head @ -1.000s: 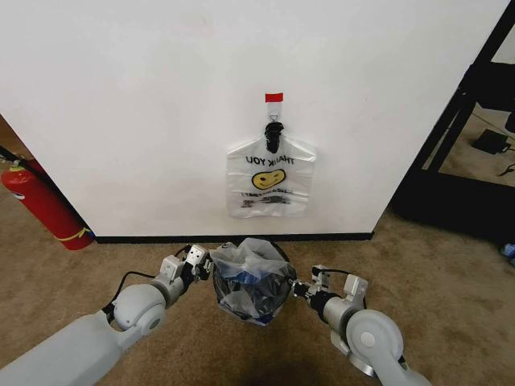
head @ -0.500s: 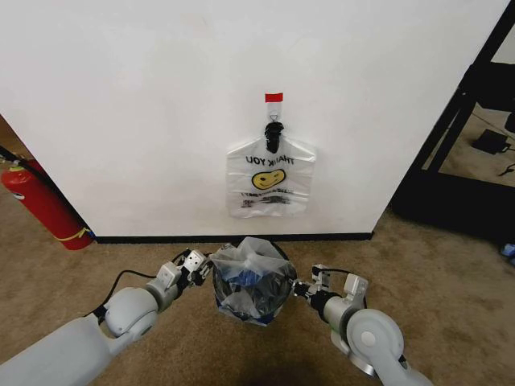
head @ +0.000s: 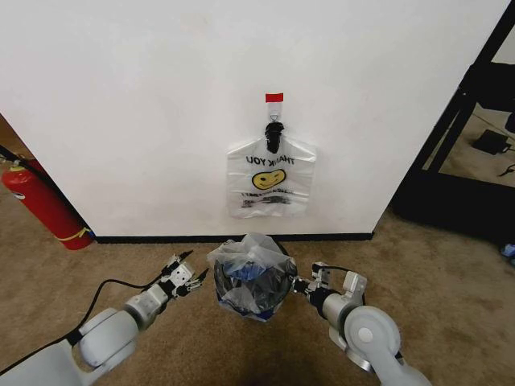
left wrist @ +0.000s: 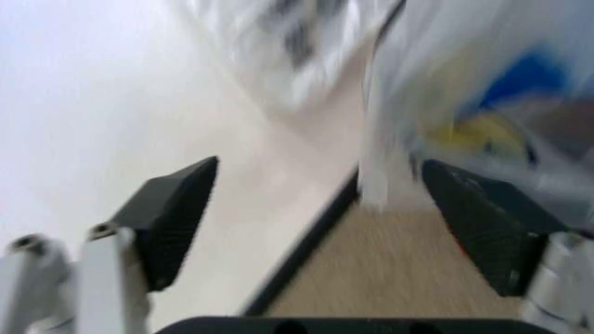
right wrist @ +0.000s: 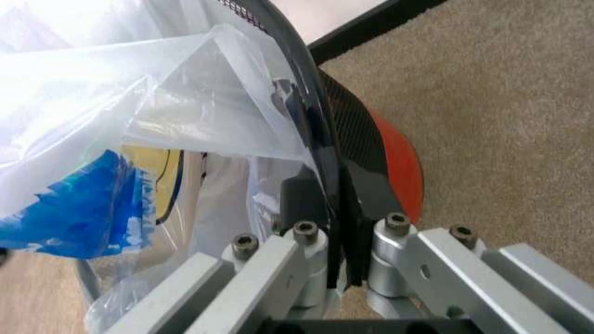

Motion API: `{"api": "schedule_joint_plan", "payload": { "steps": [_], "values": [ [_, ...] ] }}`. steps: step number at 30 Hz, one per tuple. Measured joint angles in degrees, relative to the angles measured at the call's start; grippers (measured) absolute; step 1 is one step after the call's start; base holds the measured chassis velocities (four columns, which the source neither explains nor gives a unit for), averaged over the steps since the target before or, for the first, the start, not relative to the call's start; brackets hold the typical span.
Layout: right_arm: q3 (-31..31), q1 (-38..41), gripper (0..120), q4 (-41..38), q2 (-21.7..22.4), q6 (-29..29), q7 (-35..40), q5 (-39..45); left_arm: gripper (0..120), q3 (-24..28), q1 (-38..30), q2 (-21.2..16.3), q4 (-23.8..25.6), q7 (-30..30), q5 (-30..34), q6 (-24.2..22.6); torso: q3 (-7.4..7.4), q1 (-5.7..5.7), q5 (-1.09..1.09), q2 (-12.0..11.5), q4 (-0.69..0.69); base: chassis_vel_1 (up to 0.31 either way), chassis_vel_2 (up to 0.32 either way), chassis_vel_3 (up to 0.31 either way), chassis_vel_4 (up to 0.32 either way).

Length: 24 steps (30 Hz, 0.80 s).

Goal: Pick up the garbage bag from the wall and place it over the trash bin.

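1. The right hand (head: pixel 299 284) sits at about 3 o'clock of the trash bin (head: pixel 256 285), low over the carpet; in the right wrist view (right wrist: pixel 336 229) its fingers are pinched tight on the bin's black mesh rim (right wrist: pixel 320 132), with clear plastic caught against them.
2. The left hand (head: pixel 187 279) hangs at about 9 o'clock of the bin, just beside it and apart from the plastic; its fingers (left wrist: pixel 177 216) are spread wide with nothing between them.
3. A translucent bag (head: pixel 249 261) is draped over the bin's mouth, bunched and crumpled, with blue and dark patches showing through. In the right wrist view the plastic (right wrist: pixel 158 104) spills over the rim, and the bin's red base (right wrist: pixel 399 167) rests on the carpet.
4. At 12 o'clock from the bin, the garbage bag (head: pixel 270 178) with the yellow smiley face and "THANK YOU" print hangs flat on the wall (head: pixel 161 96) from a black hook (head: pixel 273 133), just below a red tape strip (head: pixel 274 97).
5. A red fire extinguisher (head: pixel 40 205) leans at the wall near 10 o'clock, well apart from the bin.
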<state>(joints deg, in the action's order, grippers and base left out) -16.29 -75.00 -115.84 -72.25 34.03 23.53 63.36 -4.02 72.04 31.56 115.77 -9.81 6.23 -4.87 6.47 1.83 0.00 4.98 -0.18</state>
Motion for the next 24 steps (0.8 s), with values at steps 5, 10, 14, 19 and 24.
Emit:
{"api": "schedule_joint_plan", "payload": {
  "steps": [5, 10, 14, 19, 24],
  "values": [
    [-0.28, -0.2, 0, -0.17, 0.09, -0.08, 0.32, -0.09, 100, 2.71, -1.2, 0.5, 3.18, 0.88, -5.37, 0.36, 0.0, 0.0, 0.0, 0.0, 0.01, 0.0, 0.0, 0.0, 0.0],
    [-0.26, -0.33, 0, -0.65, 0.18, -0.09, 0.6, -0.11, 100, 7.82, -6.0, 0.88, 2.4, 2.61, -10.48, -0.16, 0.0, 0.0, 0.0, 0.0, -0.01, 0.0, 0.0, 0.0, 0.0],
    [-0.22, -0.43, 0, -0.99, 0.16, -0.09, 0.75, -0.11, 99, 10.0, -7.95, 0.63, 1.54, 3.24, -11.23, -0.88, 0.0, 0.0, 0.0, 0.0, -0.01, 0.0, 0.0, 0.0, 0.0],
    [-0.13, -0.42, 0, -1.16, 0.15, -0.09, 0.89, -0.17, 97, 11.57, -9.69, 0.78, 1.22, 3.85, -10.96, -2.06, 0.0, 0.0, 0.0, 0.0, 0.01, 0.0, 0.0, 0.0, 0.0],
    [-0.01, -0.47, 0, -1.25, 0.11, -0.09, 0.92, -0.3, 88, 13.18, -12.08, 1.09, 1.04, 4.3, -9.96, -2.68, 0.0, 0.0, 0.0, 0.0, 0.01, 0.0, 0.0, 0.0, 0.0]
  ]
}}
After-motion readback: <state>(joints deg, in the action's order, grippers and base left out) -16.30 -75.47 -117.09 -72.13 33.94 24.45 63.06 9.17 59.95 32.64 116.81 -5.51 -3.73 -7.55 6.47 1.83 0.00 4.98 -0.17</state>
